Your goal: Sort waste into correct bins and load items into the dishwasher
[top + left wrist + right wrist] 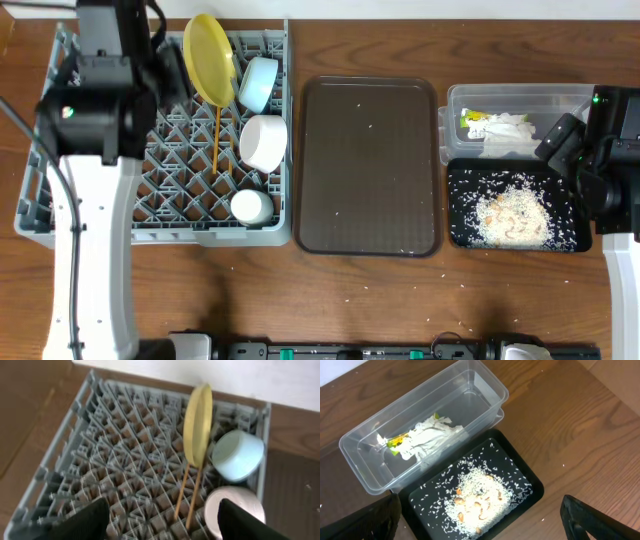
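The grey dish rack (180, 190) holds the yellow plate (208, 58) on edge, the light blue bowl (258, 84), the white bowl (263, 141), the small white cup (251, 206) and the chopsticks (215, 140). My left gripper (162, 525) hovers open over the rack (115, 460) with nothing between its fingers. Below it lie the chopsticks (187, 492), beside the plate (197, 425). My right gripper (480, 525) is open and empty above the black tray (525, 472) of rice scraps (477, 497). The clear tub (480, 390) holds crumpled paper (432, 435) and a green-and-yellow wrapper (395, 442).
A dark brown serving tray (368, 165) with a few stray rice grains lies between the rack and the two bins. More grains are scattered on the wooden table near the front edge. The left arm's white body covers the rack's left part in the overhead view.
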Tool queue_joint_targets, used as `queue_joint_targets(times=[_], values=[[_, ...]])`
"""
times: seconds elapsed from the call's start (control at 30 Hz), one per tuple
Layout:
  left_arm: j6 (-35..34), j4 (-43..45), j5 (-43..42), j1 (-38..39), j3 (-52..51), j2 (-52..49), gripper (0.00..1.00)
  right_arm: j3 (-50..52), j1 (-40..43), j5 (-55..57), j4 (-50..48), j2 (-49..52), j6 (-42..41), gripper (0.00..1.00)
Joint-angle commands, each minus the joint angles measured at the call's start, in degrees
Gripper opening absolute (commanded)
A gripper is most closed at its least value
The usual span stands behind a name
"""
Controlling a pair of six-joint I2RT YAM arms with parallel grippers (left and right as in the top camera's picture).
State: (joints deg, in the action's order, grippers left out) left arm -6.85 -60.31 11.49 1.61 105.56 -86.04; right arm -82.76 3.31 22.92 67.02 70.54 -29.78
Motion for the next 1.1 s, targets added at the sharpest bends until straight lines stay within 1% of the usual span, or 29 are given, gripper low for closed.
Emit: queue_joint_targets(times=[0.0,0.1,0.27,0.37,0.43,0.57,0.7,0.83,1.0,1.07], values=[[-1.86,-2.45,-3.02,-0.17,-0.70,4.37,0.73,-0.26,0.04,0.59,0.09,-0.02,-1.05,0.99],[-2.14,-2.25,-4.04,-0.17,-3.65,7.87,0.74,-0.26,0.04,0.59,0.07,-0.04,-1.03,0.99],[-2.91,-0.68,-4.00,-0.17,-13.00,15.87,0.74,-0.26,0.04,0.59,0.09,-0.04,-1.03,0.99],[-5.81,3.91,-4.00,-0.17,-21.62,22.62,0.75,-0.26,0.04,0.59,0.09,-0.04,-1.05,0.99],[-7.98,8.22,-4.02,-0.17,-27.63,27.45,0.79,-0.26,0.04,0.59,0.09,-0.02,-1.05,0.99],[-11.32,16.52,-4.50,-0.17,-37.99,35.91,0.81,-0.26,0.04,0.59,0.09,-0.04,-1.05,0.99],[-11.50,23.65,-10.86,-0.17,-47.34,42.88,0.82,-0.26,0.04,0.59,0.09,-0.04,-1.03,0.99],[-11.52,28.94,-18.05,-0.17,-54.80,46.01,0.83,-0.26,0.04,0.59,0.09,-0.04,-1.05,0.99],[-12.92,29.75,-24.09,-0.17,-58.05,45.18,0.83,-0.26,0.04,0.59,0.09,-0.04,-1.05,0.99],[-12.98,29.90,-29.22,-0.17,-58.14,44.39,0.83,-0.26,0.04,0.59,0.09,-0.02,-1.05,0.99]])
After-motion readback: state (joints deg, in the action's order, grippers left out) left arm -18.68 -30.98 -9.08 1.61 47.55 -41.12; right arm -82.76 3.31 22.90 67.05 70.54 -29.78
